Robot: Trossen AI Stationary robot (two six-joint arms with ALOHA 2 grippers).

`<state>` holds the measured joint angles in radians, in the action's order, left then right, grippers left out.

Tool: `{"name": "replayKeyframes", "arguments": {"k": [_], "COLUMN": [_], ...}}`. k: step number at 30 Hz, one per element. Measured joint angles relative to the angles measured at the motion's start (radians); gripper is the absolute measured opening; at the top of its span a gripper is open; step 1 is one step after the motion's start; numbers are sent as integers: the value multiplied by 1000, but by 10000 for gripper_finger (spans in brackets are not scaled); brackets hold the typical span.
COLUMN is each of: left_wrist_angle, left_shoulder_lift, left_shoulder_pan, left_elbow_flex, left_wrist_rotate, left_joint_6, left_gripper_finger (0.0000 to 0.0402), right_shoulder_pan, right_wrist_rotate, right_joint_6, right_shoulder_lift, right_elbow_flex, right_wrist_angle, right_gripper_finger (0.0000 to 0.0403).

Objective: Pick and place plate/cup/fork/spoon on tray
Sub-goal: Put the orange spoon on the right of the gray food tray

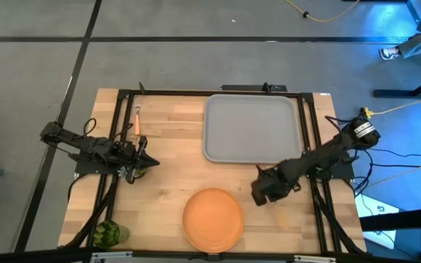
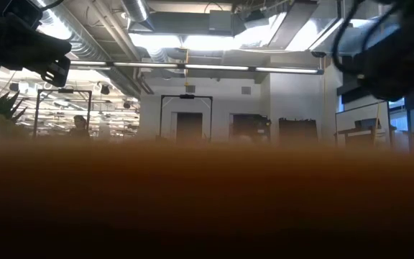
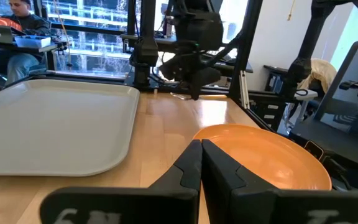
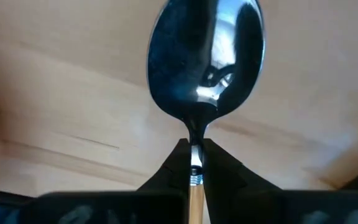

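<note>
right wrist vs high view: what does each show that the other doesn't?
Only the right wrist view shows the spoon clearly: its silver bowl sticks out past the right gripper's fingers, which are closed on its neck above the wood.

Only the high view shows the layout: the tray, with nothing on it, the plate on the table's near edge, the fork by the far-left corner, the potted plant at the near-left corner, and the left gripper over the table's left side.

Both show the right gripper and the wooden table.

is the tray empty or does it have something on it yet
Empty. From above, the tray shows only bare grey surface; the plate sits on the table, and the right hand holds the spoon.
</note>
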<state>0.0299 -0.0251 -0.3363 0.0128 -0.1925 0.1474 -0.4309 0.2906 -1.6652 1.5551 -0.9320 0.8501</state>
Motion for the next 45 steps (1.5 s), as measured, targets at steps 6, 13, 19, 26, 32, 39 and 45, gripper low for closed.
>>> {"name": "replayKeyframes", "arguments": {"k": [6, 13, 19, 26, 32, 39, 45], "left_wrist_angle": [0, 0, 0, 0, 0, 0, 0], "left_shoulder_lift": [0, 0, 0, 0, 0, 0, 0], "left_shoulder_pan": [0, 0, 0, 0, 0, 0, 0], "left_elbow_flex": [0, 0, 0, 0, 0, 0, 0], "left_wrist_rotate": [0, 0, 0, 0, 0, 0, 0], "left_joint_6": [0, 0, 0, 0, 0, 0, 0], "left_gripper_finger": [0, 0, 0, 0, 0, 0, 0], "right_shoulder_pan": [135, 284, 448, 670, 870, 1091, 1206], "right_wrist_rotate": [-2, -46, -88, -144, -177, -203, -204], "right_joint_6": [134, 255, 408, 628, 832, 969, 972], "right_shoulder_lift": [-36, -113, -127, -127, -127, -127, -126], "right_elbow_flex": [-6, -7, -7, -7, -7, -1, 77], "right_wrist_angle": [49, 172, 274, 296, 293, 275, 187], "right_gripper_finger": [21, 21, 21, 21, 21, 21, 21]}}
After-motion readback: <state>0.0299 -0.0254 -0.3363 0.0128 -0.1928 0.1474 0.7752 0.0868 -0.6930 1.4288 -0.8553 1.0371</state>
